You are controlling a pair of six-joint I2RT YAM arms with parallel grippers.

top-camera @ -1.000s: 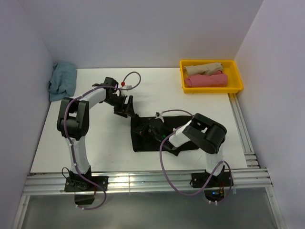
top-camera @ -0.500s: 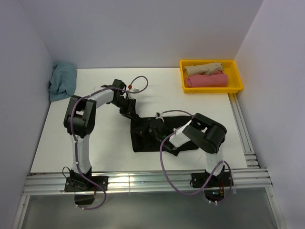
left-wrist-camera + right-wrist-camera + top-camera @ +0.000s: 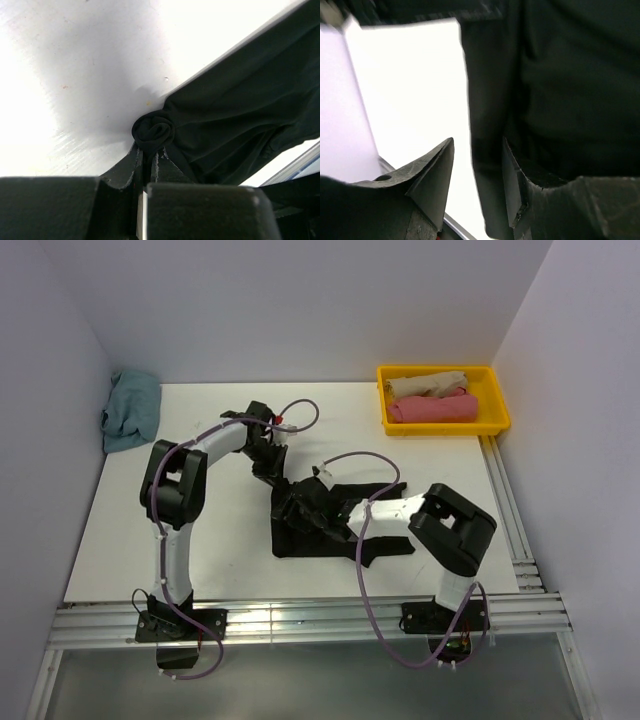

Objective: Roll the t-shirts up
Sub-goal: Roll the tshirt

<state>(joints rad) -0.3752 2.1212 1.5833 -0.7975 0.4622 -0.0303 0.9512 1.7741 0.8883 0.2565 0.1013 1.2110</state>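
A black t-shirt (image 3: 312, 543) lies partly rolled in the middle of the table. My left gripper (image 3: 277, 483) is at its upper-left corner. In the left wrist view the left gripper (image 3: 147, 156) is shut on a small twisted bunch of the black t-shirt (image 3: 240, 100). My right gripper (image 3: 298, 510) reaches over the shirt's left part. In the right wrist view the right gripper (image 3: 477, 145) stands open, with the edge of the black t-shirt (image 3: 570, 90) hanging between its fingers. A dusty-blue t-shirt (image 3: 130, 410) lies crumpled at the back left.
A yellow tray (image 3: 445, 429) at the back right holds a rolled beige shirt (image 3: 428, 384) and a rolled pink shirt (image 3: 432, 408). Aluminium rails (image 3: 505, 500) run along the table's right side and near edge. White walls stand close on three sides.
My left gripper moved right and down to the black shirt's corner and shut on it. The right gripper opened.
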